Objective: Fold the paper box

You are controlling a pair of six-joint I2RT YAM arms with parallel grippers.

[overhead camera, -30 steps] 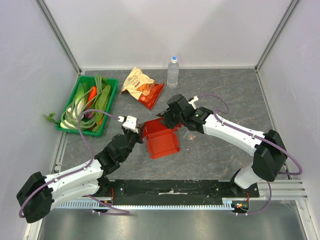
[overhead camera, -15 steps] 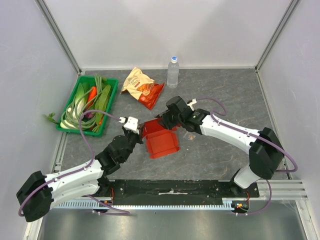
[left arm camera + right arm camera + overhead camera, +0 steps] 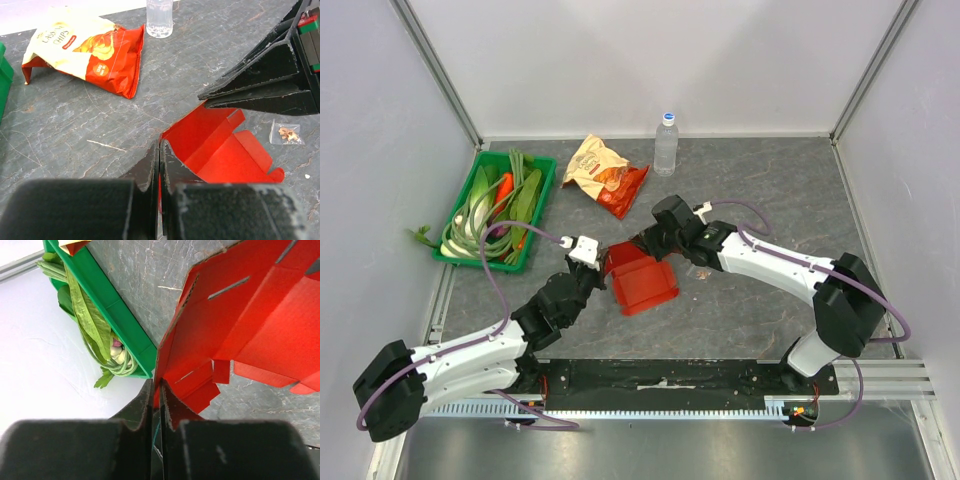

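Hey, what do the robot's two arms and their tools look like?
The left arm and right arm have white shells, black joints, and a purple cable looping alongside each. The left tool and right tool have black, wedge-shaped fingers with scuffed, whitish edges.

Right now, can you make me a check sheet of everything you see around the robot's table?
Surface: grey stone-look table, no spills seen.
Job's things: red paper box, partly folded, flaps open, held up at two edges.
Clutter: snack bag and water bottle at the back; green tray of vegetables on the left; small clear packet beside the box.
Grippers: left gripper shut on the box's left edge; right gripper shut on another edge.
Cables: purple cables loop off both arms; none touch the box.
Surroundings: white walls with metal posts; no people seen.
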